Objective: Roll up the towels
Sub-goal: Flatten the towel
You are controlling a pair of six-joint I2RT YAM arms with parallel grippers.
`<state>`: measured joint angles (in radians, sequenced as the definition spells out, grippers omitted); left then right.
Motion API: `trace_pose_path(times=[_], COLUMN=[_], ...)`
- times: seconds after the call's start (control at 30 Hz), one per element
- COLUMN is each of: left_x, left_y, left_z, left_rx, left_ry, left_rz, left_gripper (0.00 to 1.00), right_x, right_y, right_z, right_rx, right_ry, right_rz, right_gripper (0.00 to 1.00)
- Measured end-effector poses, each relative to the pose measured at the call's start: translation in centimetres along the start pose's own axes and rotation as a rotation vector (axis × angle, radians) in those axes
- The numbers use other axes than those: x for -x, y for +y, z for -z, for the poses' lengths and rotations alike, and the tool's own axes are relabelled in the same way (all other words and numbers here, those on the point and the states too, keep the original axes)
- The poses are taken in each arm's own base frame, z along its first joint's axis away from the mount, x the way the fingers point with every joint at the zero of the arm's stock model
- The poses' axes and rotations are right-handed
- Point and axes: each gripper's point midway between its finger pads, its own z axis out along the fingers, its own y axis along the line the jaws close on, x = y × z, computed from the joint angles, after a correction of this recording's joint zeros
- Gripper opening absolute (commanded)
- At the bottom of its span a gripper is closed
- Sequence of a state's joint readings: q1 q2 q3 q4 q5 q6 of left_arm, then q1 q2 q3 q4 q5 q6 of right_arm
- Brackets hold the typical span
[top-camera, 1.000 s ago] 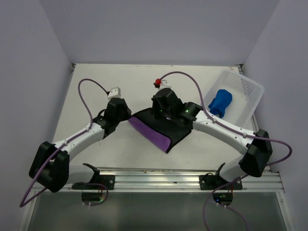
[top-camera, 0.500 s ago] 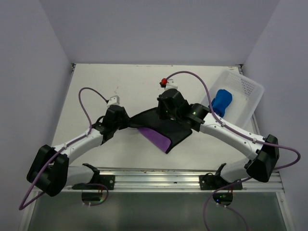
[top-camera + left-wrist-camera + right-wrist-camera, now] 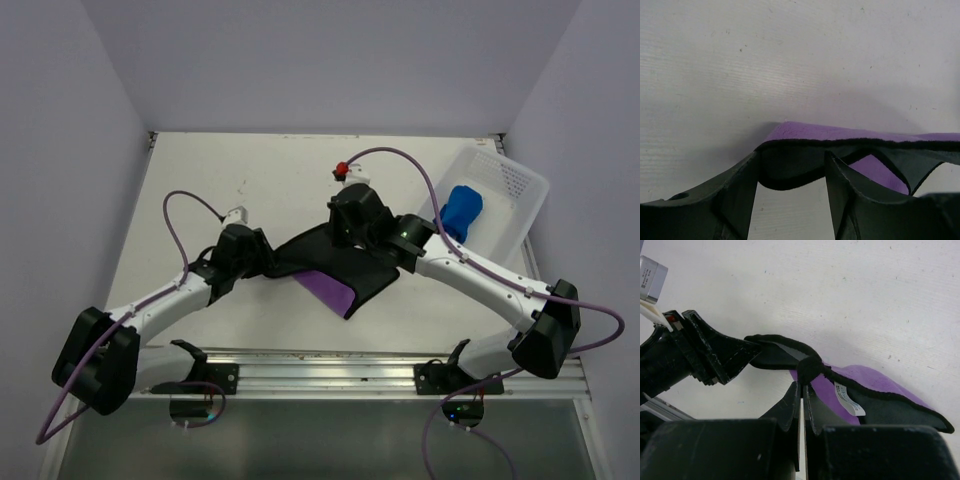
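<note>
One purple towel [image 3: 333,290]: middle of the worktop [image 3: 270,180], slung between both hands, purple corner nearest, black section behind.
Left hand [image 3: 792,162]: at the towel's left end, fingers spread, black trim sagging between them, not pinched.
Right hand [image 3: 802,385]: farther, at the towel's far edge, closed on a bunch of black trim.
Blue towel [image 3: 462,212]: bundled, far right, inside the basket [image 3: 520,182].

Purple towel [image 3: 332,291] on white table [image 3: 270,170]
</note>
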<state>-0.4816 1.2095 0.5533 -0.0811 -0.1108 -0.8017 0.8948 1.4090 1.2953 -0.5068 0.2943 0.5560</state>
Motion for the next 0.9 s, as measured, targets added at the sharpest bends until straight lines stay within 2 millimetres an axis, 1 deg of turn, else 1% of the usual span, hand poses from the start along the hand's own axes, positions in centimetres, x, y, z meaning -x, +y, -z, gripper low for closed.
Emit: trace_pose_path(times=[0.2, 0.37, 0.43, 0.6, 0.67, 0.77, 0.9], left_x=[1.0, 1.3, 0.9, -1.5, -2.2, -2.8, -3.0], left_y=[-0.5, -0.7, -0.4, 1.3, 1.7, 1.8, 1.5], left_z=[1.7, 2.9, 3.2, 2.8, 2.6, 2.2, 1.8], left_rx=[-0.028, -0.045, -0.045, -0.015, -0.005, 0.002, -0.015], left_ry=[-0.038, -0.051, -0.047, 0.003, 0.028, 0.052, 0.063], left_rz=[0.006, 0.03, 0.043, 0.063, 0.071, 0.077, 0.078], left_gripper=[0.59, 0.59, 0.59, 0.59, 0.59, 0.58, 0.54], right_x=[0.1, -0.4, -0.3, -0.3, -0.4, -0.4, -0.4], right_y=[-0.3, -0.7, -0.7, -0.7, -0.6, -0.6, -0.6], right_z=[-0.4, -0.7, -0.7, -0.8, -0.7, -0.7, -0.7], right_rx=[-0.009, -0.017, -0.018, -0.016, -0.011, -0.008, -0.007], right_ry=[-0.001, 0.013, 0.011, 0.013, 0.016, 0.019, 0.02], right_rz=[-0.006, -0.004, -0.006, -0.007, -0.007, -0.007, -0.007], right_gripper=[0.0, 0.0, 0.0, 0.0, 0.0, 0.0, 0.0])
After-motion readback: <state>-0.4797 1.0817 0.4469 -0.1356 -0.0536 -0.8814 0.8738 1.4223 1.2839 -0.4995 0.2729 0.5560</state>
